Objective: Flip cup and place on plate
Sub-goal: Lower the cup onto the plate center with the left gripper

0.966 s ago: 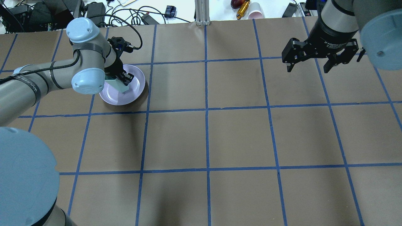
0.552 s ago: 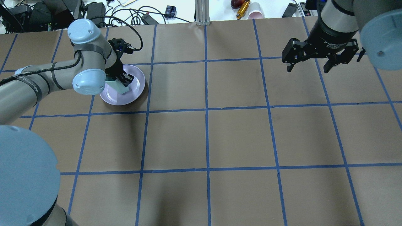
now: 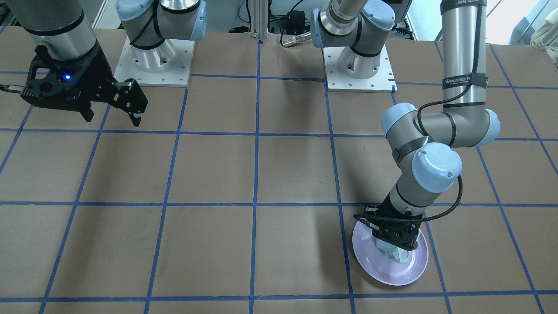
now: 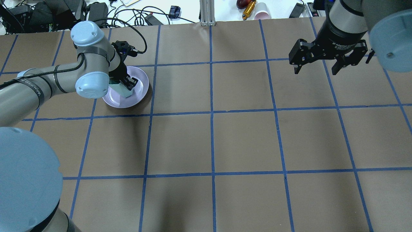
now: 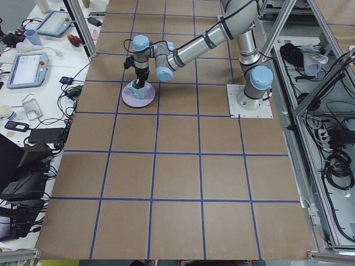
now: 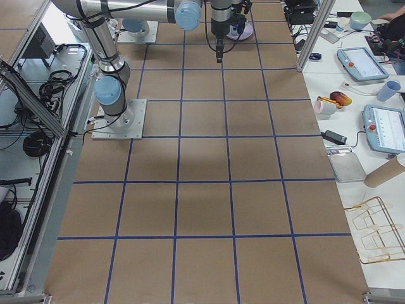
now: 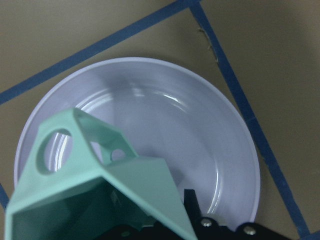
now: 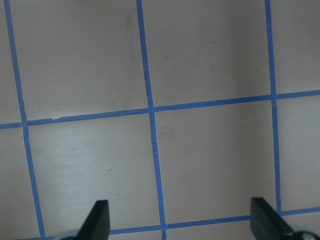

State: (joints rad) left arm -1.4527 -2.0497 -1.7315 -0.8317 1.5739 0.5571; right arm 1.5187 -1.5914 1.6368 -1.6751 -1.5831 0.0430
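The pale mint-green cup (image 4: pixel 121 90) is held in my left gripper (image 4: pixel 125 84) over the lavender plate (image 4: pixel 139 91) at the far left of the table. In the left wrist view the cup (image 7: pixel 107 182) fills the lower left. Its angular handle points away and its teal inside faces the camera, above the plate (image 7: pixel 200 130). In the front-facing view the cup (image 3: pixel 396 254) hangs low over the plate (image 3: pixel 392 274); I cannot tell whether they touch. My right gripper (image 4: pixel 315 71) is open and empty, high over the far right; it also shows in the front-facing view (image 3: pixel 112 118).
Blue tape lines divide the brown table into squares. Cables, a pink-white paper cup (image 4: pixel 262 11) and a yellow tool (image 4: pixel 248 10) lie beyond the far edge. The two arm bases (image 3: pixel 152 65) stand at the robot's side.
My left arm has barely moved, with the cup still in its gripper over the plate. The right arm has not moved.
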